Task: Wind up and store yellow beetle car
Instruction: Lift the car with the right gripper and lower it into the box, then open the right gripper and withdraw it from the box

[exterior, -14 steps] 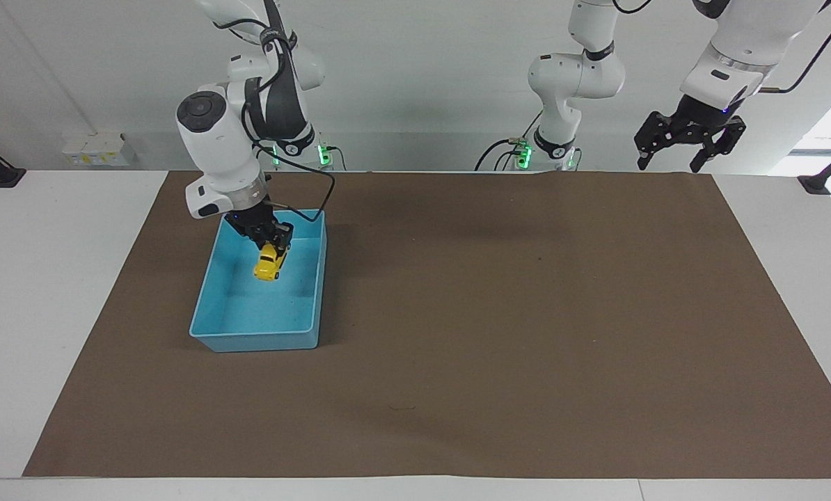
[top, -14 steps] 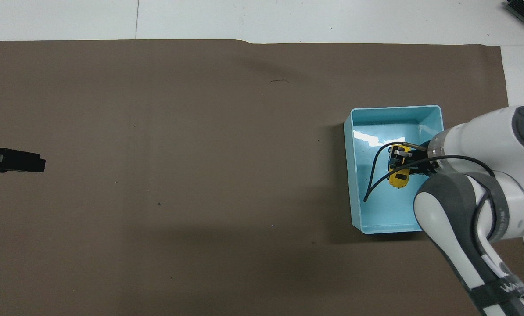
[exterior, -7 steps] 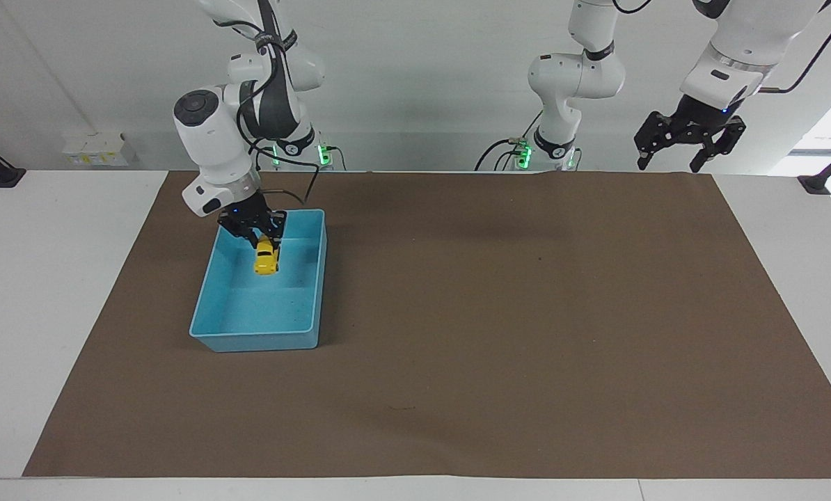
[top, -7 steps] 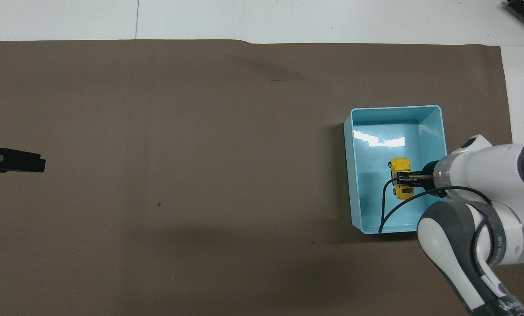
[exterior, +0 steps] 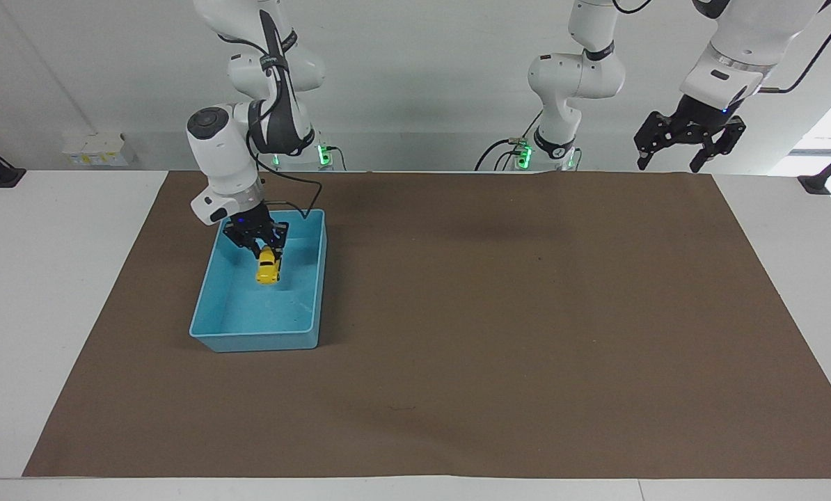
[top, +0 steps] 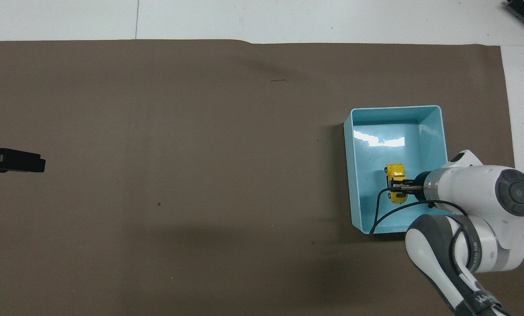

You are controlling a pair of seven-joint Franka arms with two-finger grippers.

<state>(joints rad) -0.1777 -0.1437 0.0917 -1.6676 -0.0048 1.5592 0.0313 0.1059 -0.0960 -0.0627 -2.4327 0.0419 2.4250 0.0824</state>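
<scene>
The right gripper [exterior: 262, 248] clamps its fingertips on the yellow beetle car [exterior: 268, 267], which hangs about level just below them inside the light blue bin [exterior: 317, 278]. Whether the wheels touch the bin floor is hard to tell. Released from height, the wound-up toy could tumble, or run into the bin wall. The left gripper [exterior: 688, 142] waits, fingers apart, over the table's edge, well away.

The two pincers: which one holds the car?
The right pincer, shut on the car over the bin. The left pincer waits open, holding nothing.
</scene>
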